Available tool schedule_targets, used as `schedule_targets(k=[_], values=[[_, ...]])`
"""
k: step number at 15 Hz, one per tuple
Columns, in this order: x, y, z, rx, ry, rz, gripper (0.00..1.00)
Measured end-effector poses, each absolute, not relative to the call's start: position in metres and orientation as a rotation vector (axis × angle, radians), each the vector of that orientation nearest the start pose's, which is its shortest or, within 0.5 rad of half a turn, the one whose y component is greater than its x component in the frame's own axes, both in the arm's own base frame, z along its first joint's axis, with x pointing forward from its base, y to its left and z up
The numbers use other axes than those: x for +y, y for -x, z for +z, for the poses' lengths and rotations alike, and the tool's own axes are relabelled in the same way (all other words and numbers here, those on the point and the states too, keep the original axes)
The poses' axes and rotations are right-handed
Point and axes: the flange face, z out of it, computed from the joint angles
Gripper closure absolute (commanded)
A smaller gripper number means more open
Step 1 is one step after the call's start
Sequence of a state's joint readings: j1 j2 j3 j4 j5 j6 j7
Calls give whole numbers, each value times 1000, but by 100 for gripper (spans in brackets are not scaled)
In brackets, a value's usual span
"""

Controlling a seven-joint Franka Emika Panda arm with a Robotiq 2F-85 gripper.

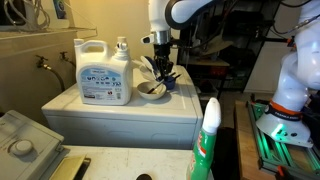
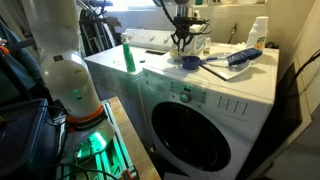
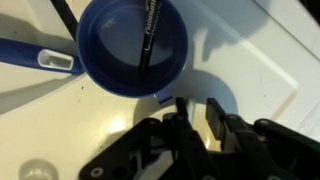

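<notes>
Blue cup (image 3: 108,50) holds a black pen (image 3: 148,32), near the empty, slightly parted claw (image 3: 198,104).

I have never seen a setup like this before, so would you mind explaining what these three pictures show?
This is a robot arm with a two-fingered hand, working over a white washing machine. Two of the pictures come from cameras standing in the room, each looking from a different place. The third comes from a camera on the arm's wrist, looking down past the fingers.

On top of the machine stand a large white detergent jug and a blue cup with a thin dark stick in it. A blue-handled tool lies beside the cup, and a green bottle stands near the edge.

The hand hangs close to the cup. Its fingers are apart with nothing between them, so it holds nothing.
</notes>
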State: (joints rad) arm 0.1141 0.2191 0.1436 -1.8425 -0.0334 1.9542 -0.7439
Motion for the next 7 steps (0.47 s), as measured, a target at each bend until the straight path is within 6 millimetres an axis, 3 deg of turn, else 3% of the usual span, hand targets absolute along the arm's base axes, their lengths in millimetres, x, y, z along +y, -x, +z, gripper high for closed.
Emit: schedule_targets(k=[3, 5, 6, 7], values=[[137, -596, 408, -1461, 2754, 130, 18], [113, -598, 418, -1402, 2792, 108, 3], [96, -596, 423, -1377, 2804, 100, 0], [76, -590, 427, -1356, 2800, 93, 13]])
